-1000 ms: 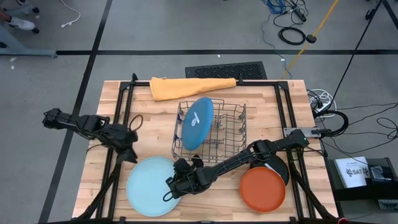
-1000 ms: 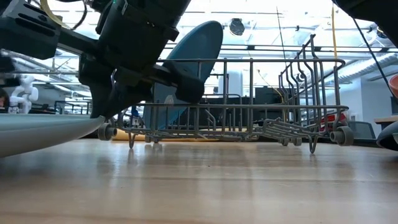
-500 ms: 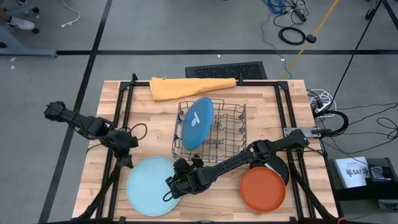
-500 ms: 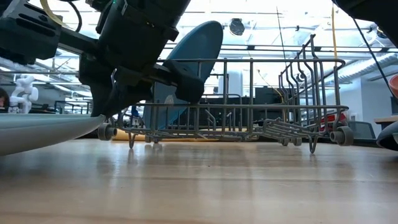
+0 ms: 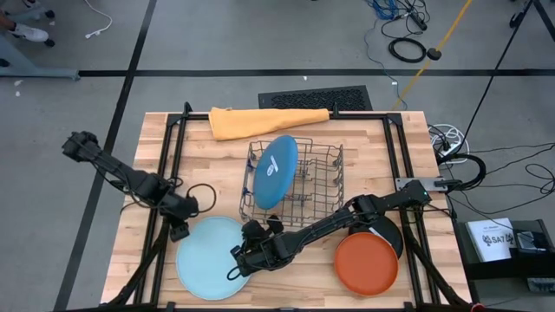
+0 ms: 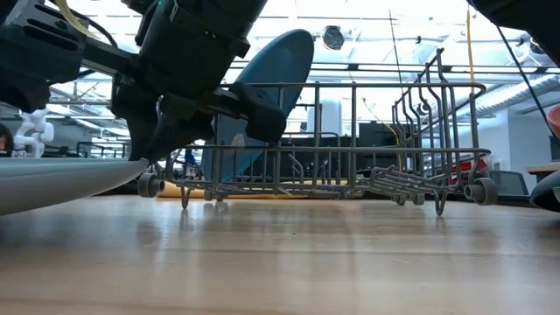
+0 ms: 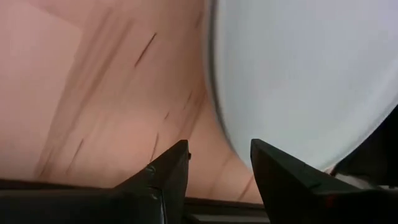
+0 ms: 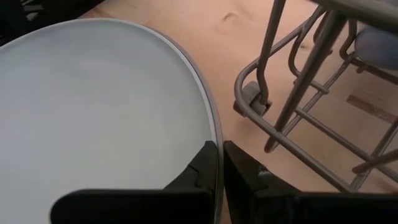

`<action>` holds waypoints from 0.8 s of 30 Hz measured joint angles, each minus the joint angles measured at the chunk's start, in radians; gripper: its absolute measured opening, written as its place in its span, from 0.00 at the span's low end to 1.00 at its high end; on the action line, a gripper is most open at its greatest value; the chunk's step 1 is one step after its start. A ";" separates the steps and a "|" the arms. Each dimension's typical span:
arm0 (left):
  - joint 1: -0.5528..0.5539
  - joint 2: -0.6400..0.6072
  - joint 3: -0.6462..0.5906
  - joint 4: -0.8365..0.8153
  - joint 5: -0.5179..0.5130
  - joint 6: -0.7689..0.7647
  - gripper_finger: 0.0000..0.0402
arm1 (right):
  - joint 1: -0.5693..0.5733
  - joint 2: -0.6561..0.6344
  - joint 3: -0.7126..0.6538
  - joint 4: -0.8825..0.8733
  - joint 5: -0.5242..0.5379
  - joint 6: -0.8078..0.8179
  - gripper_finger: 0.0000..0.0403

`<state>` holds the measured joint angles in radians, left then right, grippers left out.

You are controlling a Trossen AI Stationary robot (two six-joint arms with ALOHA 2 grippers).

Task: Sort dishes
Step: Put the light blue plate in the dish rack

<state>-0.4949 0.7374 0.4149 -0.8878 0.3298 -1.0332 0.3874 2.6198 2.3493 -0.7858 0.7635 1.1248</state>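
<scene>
Black plate (image 5: 387, 232) mostly hidden under round orange plate (image 5: 367, 263). Right gripper (image 8: 219, 163) clamps large light-blue plate (image 5: 211, 258) rim; left gripper (image 7: 216, 163) parted, empty, beside the rim.

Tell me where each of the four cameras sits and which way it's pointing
High: overhead, facing straight down; both arms, light blue plate, dish rack.
Low: table height, facing level toward the rack; an arm overhead.
Left wrist: behind left gripper, open beside the plate's rim.
Right wrist: behind right gripper, shut on that rim.
All four share this plate.
</scene>
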 joint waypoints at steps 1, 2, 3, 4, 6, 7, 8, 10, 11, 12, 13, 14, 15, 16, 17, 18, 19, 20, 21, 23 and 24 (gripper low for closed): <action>-0.006 0.008 0.000 0.013 0.000 0.000 0.43 | 0.000 0.000 0.000 0.001 0.001 -0.003 0.02; -0.013 0.017 0.000 0.025 0.001 0.000 0.43 | 0.000 0.000 0.000 0.002 0.001 -0.003 0.02; -0.023 0.027 0.000 0.041 0.001 -0.001 0.43 | 0.000 0.000 0.000 0.003 0.000 -0.004 0.02; -0.032 0.038 0.000 0.055 0.002 -0.003 0.43 | 0.000 0.000 0.000 0.003 0.001 -0.004 0.02; -0.047 0.060 0.000 0.073 0.002 -0.006 0.43 | 0.000 0.000 0.000 0.003 0.001 -0.005 0.02; -0.054 0.073 0.000 0.083 0.003 -0.006 0.43 | 0.000 0.000 0.000 0.003 0.001 -0.005 0.02; -0.060 0.086 0.000 0.093 0.004 -0.006 0.43 | 0.000 0.000 0.000 0.004 0.001 -0.006 0.02; -0.073 0.112 0.000 0.120 0.005 -0.007 0.43 | 0.000 0.000 0.000 0.004 0.001 -0.007 0.02; -0.079 0.123 -0.001 0.135 0.005 -0.007 0.43 | 0.000 0.000 0.000 0.004 0.001 -0.007 0.02; -0.084 0.134 -0.002 0.153 0.007 -0.007 0.43 | 0.000 0.000 0.000 0.003 0.001 -0.009 0.02; -0.089 0.144 -0.002 0.174 0.011 -0.008 0.43 | 0.000 0.000 0.000 0.001 0.000 -0.010 0.02; -0.094 0.152 -0.002 0.195 0.015 -0.009 0.43 | 0.001 0.000 0.000 -0.001 0.000 -0.014 0.02; -0.099 0.160 -0.002 0.213 0.021 -0.009 0.43 | 0.001 0.000 0.000 -0.002 0.000 -0.015 0.02; -0.103 0.167 -0.002 0.228 0.029 -0.010 0.43 | 0.001 0.000 0.000 -0.003 0.000 -0.015 0.02; -0.106 0.174 -0.002 0.239 0.036 -0.010 0.43 | 0.001 0.000 0.000 -0.003 0.000 -0.015 0.02; -0.109 0.179 -0.002 0.244 0.039 -0.010 0.42 | 0.002 0.000 0.000 -0.003 0.000 -0.015 0.02; -0.112 0.181 -0.002 0.246 0.039 -0.010 0.42 | 0.001 0.000 0.000 -0.002 0.000 -0.015 0.02; -0.114 0.184 -0.002 0.246 0.038 -0.010 0.40 | 0.001 0.000 0.000 -0.002 0.000 -0.015 0.02; -0.116 0.184 -0.002 0.247 0.038 -0.010 0.39 | 0.001 0.000 0.000 -0.001 0.000 -0.015 0.02; -0.115 0.184 -0.002 0.248 0.038 -0.010 0.36 | 0.001 0.000 0.000 -0.001 0.000 -0.015 0.02; -0.115 0.184 -0.002 0.249 0.038 -0.010 0.34 | 0.002 0.000 0.000 -0.001 0.001 -0.015 0.02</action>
<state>-0.6102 0.9215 0.4129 -0.6392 0.3676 -1.0431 0.3889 2.6198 2.3489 -0.7868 0.7643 1.1099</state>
